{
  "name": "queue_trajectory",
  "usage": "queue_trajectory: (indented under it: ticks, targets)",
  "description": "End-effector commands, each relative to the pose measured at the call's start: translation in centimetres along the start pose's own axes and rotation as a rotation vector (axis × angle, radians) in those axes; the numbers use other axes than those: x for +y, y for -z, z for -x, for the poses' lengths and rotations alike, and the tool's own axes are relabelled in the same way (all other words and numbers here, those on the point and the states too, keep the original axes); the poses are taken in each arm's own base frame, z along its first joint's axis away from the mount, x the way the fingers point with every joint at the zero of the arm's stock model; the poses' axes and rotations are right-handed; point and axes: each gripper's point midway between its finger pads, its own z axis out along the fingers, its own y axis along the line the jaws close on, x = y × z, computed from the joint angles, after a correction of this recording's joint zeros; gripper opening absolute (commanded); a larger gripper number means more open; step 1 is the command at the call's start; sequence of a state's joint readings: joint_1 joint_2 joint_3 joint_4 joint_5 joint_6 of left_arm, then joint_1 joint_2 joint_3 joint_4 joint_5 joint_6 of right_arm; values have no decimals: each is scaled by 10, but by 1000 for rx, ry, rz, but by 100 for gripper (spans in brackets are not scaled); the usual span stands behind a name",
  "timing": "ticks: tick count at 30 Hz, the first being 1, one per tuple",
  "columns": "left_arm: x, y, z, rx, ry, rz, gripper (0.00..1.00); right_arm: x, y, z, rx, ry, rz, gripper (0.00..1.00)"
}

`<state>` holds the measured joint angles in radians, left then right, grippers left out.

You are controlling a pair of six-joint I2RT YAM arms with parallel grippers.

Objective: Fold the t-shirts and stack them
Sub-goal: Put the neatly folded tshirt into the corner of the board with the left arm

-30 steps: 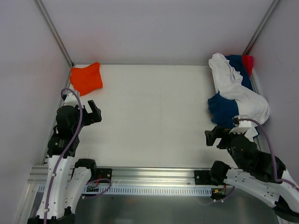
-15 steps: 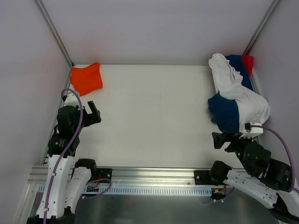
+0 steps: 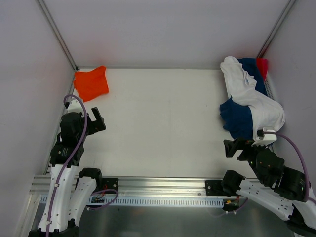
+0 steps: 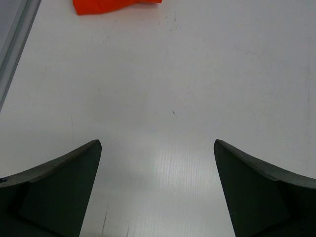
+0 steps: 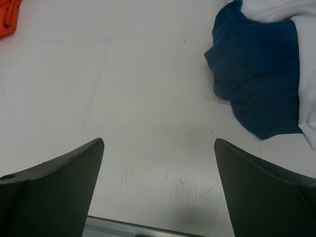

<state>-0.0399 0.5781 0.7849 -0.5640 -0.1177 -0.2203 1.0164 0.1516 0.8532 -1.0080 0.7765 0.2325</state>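
The bright orange t-shirt [image 3: 91, 82] lies folded at the table's far left corner; its edge shows at the top of the left wrist view [image 4: 113, 6] and at the top left of the right wrist view [image 5: 7, 17]. A pile at the far right holds the white t-shirt [image 3: 252, 96], the navy blue t-shirt [image 3: 237, 118] and a bit of the red-pink one [image 3: 262, 65]. The navy shirt [image 5: 256, 84] and white shirt [image 5: 284, 10] show in the right wrist view. My left gripper [image 3: 97, 118] is open and empty, short of the orange shirt. My right gripper [image 3: 232, 147] is open and empty, just in front of the navy shirt.
White walls close in the table [image 3: 158, 123] on the left, back and right. A metal rail [image 3: 158, 187] runs along the near edge between the arm bases. The rail's edge shows in the right wrist view [image 5: 123, 228].
My right gripper has drawn back toward the near right, away from the navy shirt. The left gripper has shifted slightly toward the near edge. The shirts have not moved.
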Motion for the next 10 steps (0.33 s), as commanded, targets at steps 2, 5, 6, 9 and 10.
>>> queue_trajectory:
  ticks: [2,5,6,9,10]
  targets:
    - [1,5,11,-34,2,10,99,-6,-1,-2,1,21,-30,99]
    - [-6,7,11,-11,-7,-24,99,-5,-2,-2,6,27,-33,99]
    - [-7,7,9,3,-9,-31,99,-5,-2,-3,10,30,-31,100]
    - [0,8,14,-15,3,16,99,-4,-3,-3,14,35,-35,99]
    - [0,10,14,-21,5,10,99,-4,-3,-3,15,36,-34,100]
